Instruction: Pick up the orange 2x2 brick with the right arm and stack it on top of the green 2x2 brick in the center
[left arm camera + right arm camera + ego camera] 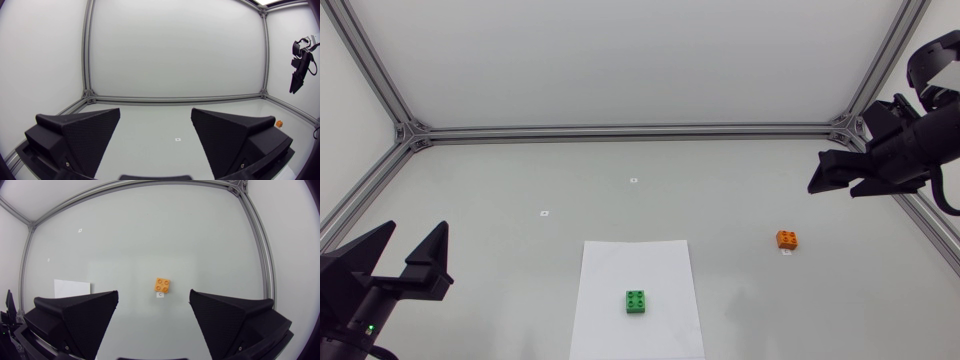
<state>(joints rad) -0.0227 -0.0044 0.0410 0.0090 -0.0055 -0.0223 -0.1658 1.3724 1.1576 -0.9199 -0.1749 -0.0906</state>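
Two agape: left pincer (417, 229), right pincer (830, 189); orange brick (786, 239) beside small label (786, 252), green brick (637, 301) on paper sheet (615, 268).

The table (500, 190) bears a white paper sheet (620, 265) and an orange brick (786, 238).

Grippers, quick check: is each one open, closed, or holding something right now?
Left gripper: open, holding nothing.
Right gripper: open, holding nothing; the orange brick lies apart from it.
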